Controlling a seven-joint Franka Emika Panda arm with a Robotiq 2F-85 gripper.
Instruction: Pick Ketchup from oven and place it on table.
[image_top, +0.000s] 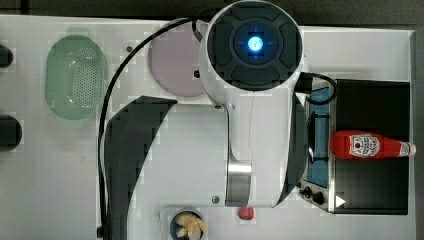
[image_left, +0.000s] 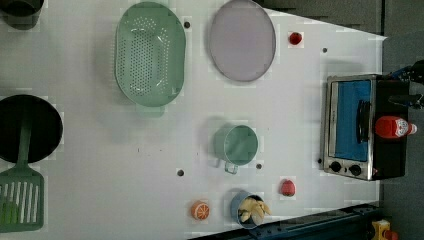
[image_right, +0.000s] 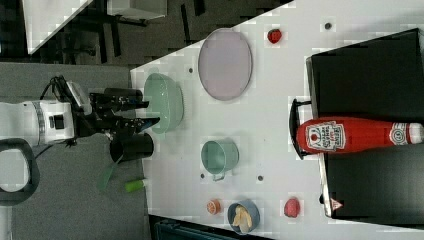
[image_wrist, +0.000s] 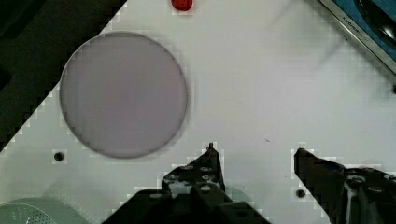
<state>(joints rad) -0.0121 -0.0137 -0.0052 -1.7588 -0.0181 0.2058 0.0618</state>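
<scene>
the ketchup (image_top: 370, 145) was seen lying on its side on top of the oven (image_top: 372, 125), with its white cap pointing away from the oven's door. in the right view the red bottle (image_right: 350, 135) was stretched across the black roof of the toaster oven (image_right: 370, 75), its round end just above the door handle. in the left view the ketchup (image_left: 395, 127) was seen on the oven (image_left: 350, 125), which was set at the left view's right on the white table (image_left: 300, 100).

the gripper (image_wrist: 254, 156) was held high above the table (image_wrist: 261, 84), with its two fingers (image_wrist: 205, 168) spread apart and nothing between them. in the right view the gripper (image_right: 145, 112) was seen at the end of the white arm, well apart from the ketchup.

a pale purple plate (image_wrist: 123, 93) and a small red strawberry (image_wrist: 182, 4) were seen below the gripper. in the left view a green colander (image_left: 150, 52), a green cup (image_left: 237, 145), a blue bowl (image_left: 247, 207), an orange slice (image_left: 200, 210) and a green spatula (image_left: 20, 195) were also laid out on the table. the spatula was stood in a black pot (image_left: 30, 127).
</scene>
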